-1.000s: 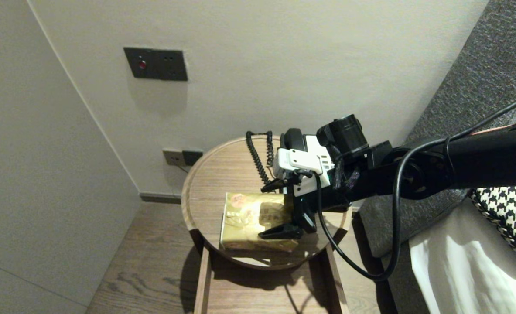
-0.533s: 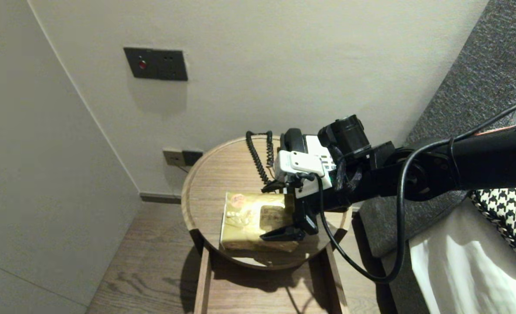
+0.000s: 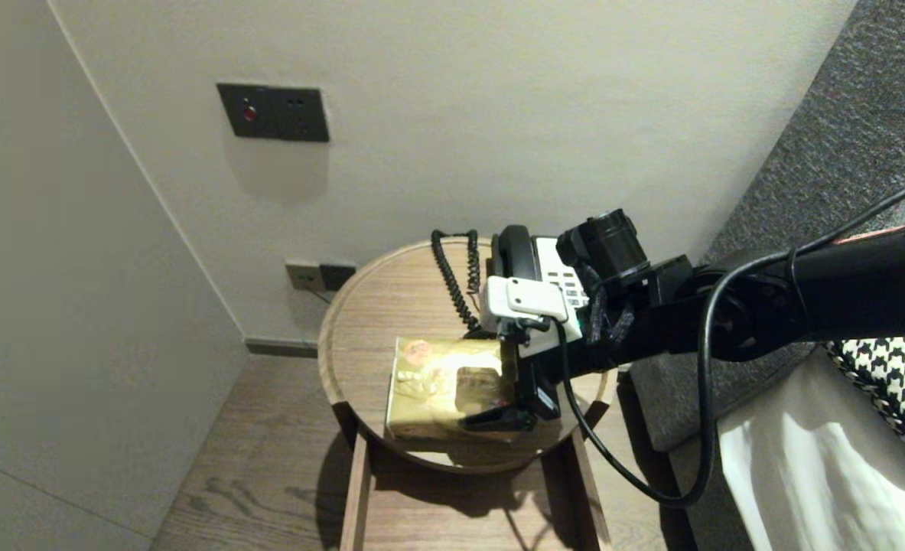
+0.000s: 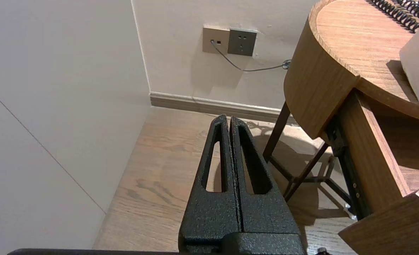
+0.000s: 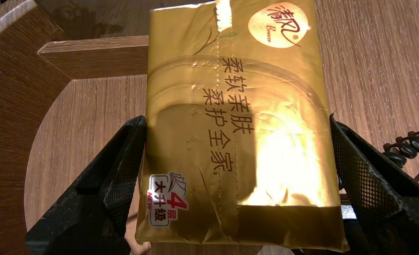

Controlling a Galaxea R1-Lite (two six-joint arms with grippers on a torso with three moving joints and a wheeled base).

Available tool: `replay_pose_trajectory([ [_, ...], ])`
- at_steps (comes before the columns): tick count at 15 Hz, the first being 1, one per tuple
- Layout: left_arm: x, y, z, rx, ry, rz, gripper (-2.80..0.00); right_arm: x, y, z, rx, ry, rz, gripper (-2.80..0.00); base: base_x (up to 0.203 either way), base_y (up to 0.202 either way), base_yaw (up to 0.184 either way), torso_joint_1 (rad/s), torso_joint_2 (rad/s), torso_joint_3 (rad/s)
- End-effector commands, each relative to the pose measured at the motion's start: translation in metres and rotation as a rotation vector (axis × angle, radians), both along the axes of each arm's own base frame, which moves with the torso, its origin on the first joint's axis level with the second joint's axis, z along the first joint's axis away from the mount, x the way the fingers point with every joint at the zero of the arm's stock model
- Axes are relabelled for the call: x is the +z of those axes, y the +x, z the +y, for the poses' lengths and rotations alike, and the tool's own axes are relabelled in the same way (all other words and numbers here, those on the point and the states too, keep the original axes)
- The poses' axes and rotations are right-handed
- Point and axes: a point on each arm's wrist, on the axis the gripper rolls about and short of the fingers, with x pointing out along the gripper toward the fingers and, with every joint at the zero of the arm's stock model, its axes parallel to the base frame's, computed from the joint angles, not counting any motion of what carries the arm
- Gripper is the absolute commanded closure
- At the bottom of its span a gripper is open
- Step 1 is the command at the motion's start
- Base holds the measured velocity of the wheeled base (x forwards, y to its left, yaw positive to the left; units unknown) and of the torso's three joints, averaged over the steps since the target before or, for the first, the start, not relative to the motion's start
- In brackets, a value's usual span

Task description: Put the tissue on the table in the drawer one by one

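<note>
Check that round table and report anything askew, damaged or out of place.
The drawer under the round table stands pulled out. Otherwise nothing looks odd: the gold tissue pack lies flat and undented between the open fingers of the right gripper, and the telephone cord coils loosely on the tabletop.

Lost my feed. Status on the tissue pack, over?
Right gripper open, straddling tissue pack on table. Left gripper shut, parked beside table. Phone cord close behind.
</note>
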Motion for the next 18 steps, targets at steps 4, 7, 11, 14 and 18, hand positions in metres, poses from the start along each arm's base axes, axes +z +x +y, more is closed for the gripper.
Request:
replay_pose_trajectory([
  [4, 0.0, 0.0, 0.0, 0.0, -0.001, -0.002, 0.0, -0.009, 0.002, 0.001, -0.001, -0.024, 0.004, -2.8, 0.0, 0.0, 0.0, 0.0, 0.0, 0.0],
  [7, 0.0, 0.0, 0.0, 0.001, -0.001, -0.004, 0.0, -0.017, 0.002, -0.001, -0.025, -0.096, -0.049, -2.8, 0.0, 0.0, 0.0, 0.0, 0.0, 0.0],
  [11, 0.0, 0.0, 0.0, 0.0, -0.001, -0.002, 0.0, -0.012, 0.002, 0.003, -0.027, -0.092, -0.071, -2.8, 0.0, 0.0, 0.0, 0.0, 0.0, 0.0],
  [14, 0.0, 0.0, 0.0, 0.001, -0.001, -0.002, 0.0, -0.01, 0.003, 0.004, -0.029, -0.086, -0.078, -2.8, 0.0, 0.0, 0.0, 0.0, 0.0, 0.0],
  [18, 0.0, 0.0, 0.0, 0.001, -0.001, -0.002, 0.0, -0.011, 0.005, 0.004, -0.029, -0.087, -0.075, 0.0, 0.0, 0.0, 0.0, 0.0, 0.0, 0.0],
])
